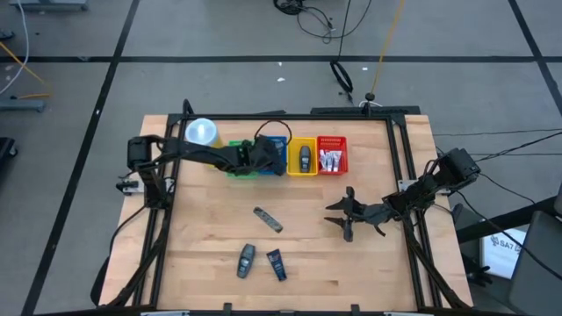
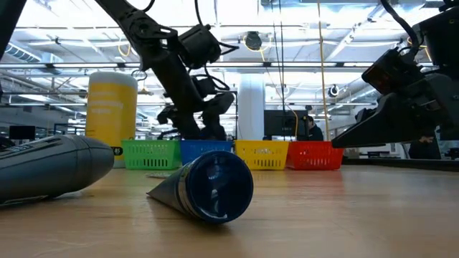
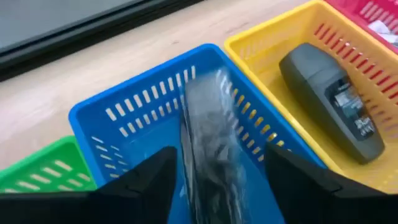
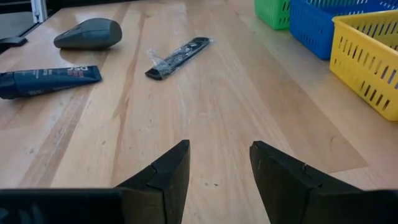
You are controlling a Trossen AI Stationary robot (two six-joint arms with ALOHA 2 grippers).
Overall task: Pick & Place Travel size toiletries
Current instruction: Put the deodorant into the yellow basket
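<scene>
My left gripper point(image 1: 268, 158) point(image 3: 217, 180) hangs open over the blue basket point(image 3: 124, 106). A flat grey sachet point(image 3: 208, 130) stands blurred between its fingers, inside the basket. My right gripper point(image 1: 336, 219) point(image 4: 219, 162) is open and low over bare table near the right edge. On the table lie another sachet point(image 1: 268, 219) point(image 4: 177, 56), a dark grey oval stick point(image 1: 246, 261) point(image 4: 90, 33) and a dark blue tube point(image 1: 277, 263) point(image 4: 50, 81). One grey stick point(image 3: 333, 99) lies in the yellow basket point(image 1: 304, 158). White tubes point(image 1: 331, 160) sit in the red basket. My left gripper comes at the blue basket from above, slanting down, with the grey sachet point(image 3: 199, 155) lengthwise between its two fingers. I cannot tell whether either finger point(image 3: 155, 180) touches it. The sachet's lower end is hidden behind the gripper.
Green point(image 2: 150, 154), blue, yellow and red point(image 2: 315, 154) baskets stand in a row along the far side. A tall yellow canister point(image 1: 202, 132) stands at the row's left end. A black frame point(image 1: 408, 202) borders the table. Bare wood lies between the loose items and my right gripper.
</scene>
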